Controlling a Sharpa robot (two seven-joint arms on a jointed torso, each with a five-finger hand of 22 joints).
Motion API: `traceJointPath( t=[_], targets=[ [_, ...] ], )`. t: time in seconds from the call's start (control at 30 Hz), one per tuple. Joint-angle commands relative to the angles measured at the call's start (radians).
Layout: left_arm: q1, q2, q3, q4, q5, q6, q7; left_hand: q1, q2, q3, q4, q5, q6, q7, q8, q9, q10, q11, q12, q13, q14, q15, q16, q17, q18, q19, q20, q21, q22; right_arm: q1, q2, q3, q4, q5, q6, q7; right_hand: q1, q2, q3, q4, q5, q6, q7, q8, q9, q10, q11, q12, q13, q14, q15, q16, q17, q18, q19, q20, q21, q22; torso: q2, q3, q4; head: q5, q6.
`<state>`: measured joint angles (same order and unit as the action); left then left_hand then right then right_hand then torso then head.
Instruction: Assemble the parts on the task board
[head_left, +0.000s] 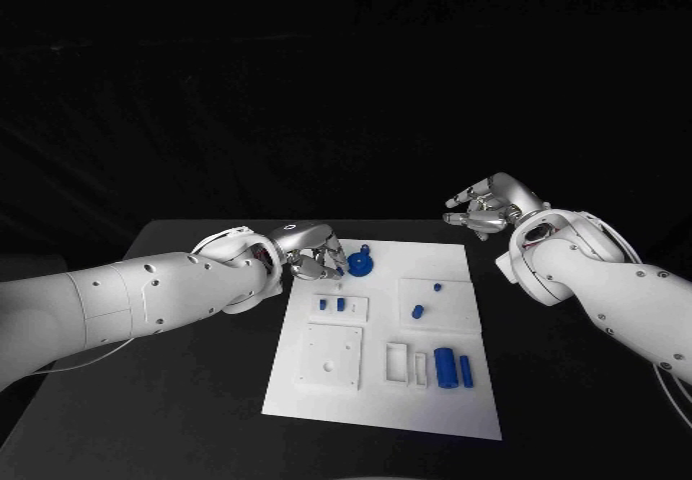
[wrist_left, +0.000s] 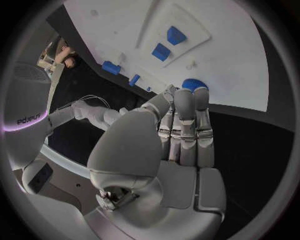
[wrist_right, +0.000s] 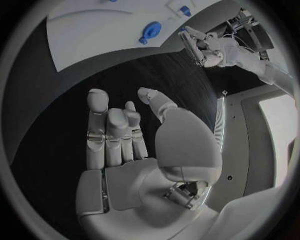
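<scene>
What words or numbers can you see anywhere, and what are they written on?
"sharpa", seen upside down, on the robot's white body in the left wrist view.
There are no readable words or numbers on the task board, the blue parts, the left hand or the right hand.

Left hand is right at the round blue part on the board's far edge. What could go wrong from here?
1. The left hand has its fingertips at the round blue part, but a firm hold isn't visible; it may slip or get pushed off the board's edge nearby.
2. Small pegs stand just on the near side of that hand; pulling back could knock them.
3. The right hand hangs open, off the board, too far to catch anything.
</scene>
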<state>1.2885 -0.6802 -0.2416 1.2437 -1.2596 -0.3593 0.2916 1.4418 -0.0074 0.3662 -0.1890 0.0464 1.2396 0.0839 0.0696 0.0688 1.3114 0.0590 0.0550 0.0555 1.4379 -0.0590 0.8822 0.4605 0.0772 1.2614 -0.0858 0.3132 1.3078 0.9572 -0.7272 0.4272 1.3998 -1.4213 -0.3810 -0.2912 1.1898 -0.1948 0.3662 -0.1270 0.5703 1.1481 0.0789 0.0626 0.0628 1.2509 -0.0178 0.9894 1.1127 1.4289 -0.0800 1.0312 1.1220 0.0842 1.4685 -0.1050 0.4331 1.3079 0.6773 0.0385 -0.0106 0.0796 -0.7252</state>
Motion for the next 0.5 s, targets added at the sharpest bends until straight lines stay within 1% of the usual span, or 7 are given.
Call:
traceJointPath(
  t=[0.03, 0.23, 0.5],
  targets=[
    [0.000, 0.004, 0.000, -0.005, -0.014, 0.024, 0.005, 0.010, -0.001, 0.002, 0.005, 0.003, 0.004, 0.000, -0.005, -0.001, 0.057, -0.035, 0.004, 0.005, -0.003, -0.007, 0.000, 0.001, 0.019, -0.006, -0.001, 0.006, 0.020, -0.001, 0.000, 0.001, 0.002, 0.007, -0.002, 0.012, -0.001, 0.008, 0.002, -0.006, 0.004, 0.005, 0.001, 0.000, 0.001, -0.005, -0.005, 0.004, -0.001, -0.005, -0.002, -0.004, 0.000, 0.010, 0.029, 0.003, -0.003, 0.042, 0.000, 0.0003, -0.0009, 0.000, -0.004],
    [-0.001, 0.006, 0.000, -0.015, -0.016, 0.055, -0.005, 0.010, -0.001, 0.003, 0.005, 0.004, 0.003, 0.000, -0.005, -0.001, 0.057, -0.035, 0.004, 0.005, -0.004, -0.006, 0.000, 0.001, 0.019, -0.007, -0.001, 0.007, 0.021, -0.001, 0.000, 0.001, 0.002, 0.007, 0.003, 0.010, -0.001, 0.008, 0.002, -0.006, 0.004, 0.005, 0.001, 0.000, 0.001, -0.005, -0.005, 0.004, -0.001, -0.005, -0.002, -0.004, 0.000, 0.010, 0.029, 0.003, -0.003, 0.042, 0.000, 0.0008, -0.0004, -0.001, -0.005],
    [-0.005, 0.017, 0.000, -0.032, -0.016, 0.068, -0.014, 0.009, 0.000, 0.006, 0.006, 0.004, 0.003, 0.001, -0.004, -0.001, 0.056, -0.035, 0.004, 0.005, -0.004, -0.006, 0.000, 0.001, 0.020, -0.008, 0.000, 0.009, 0.020, -0.001, -0.002, 0.001, 0.004, 0.006, 0.005, 0.008, -0.001, 0.008, 0.002, -0.006, 0.004, 0.005, 0.001, 0.000, 0.001, -0.005, -0.005, 0.004, -0.001, -0.005, -0.002, -0.004, 0.000, 0.010, 0.029, 0.003, -0.003, 0.042, 0.000, 0.0002, -0.0005, -0.002, -0.008]
  ],
)
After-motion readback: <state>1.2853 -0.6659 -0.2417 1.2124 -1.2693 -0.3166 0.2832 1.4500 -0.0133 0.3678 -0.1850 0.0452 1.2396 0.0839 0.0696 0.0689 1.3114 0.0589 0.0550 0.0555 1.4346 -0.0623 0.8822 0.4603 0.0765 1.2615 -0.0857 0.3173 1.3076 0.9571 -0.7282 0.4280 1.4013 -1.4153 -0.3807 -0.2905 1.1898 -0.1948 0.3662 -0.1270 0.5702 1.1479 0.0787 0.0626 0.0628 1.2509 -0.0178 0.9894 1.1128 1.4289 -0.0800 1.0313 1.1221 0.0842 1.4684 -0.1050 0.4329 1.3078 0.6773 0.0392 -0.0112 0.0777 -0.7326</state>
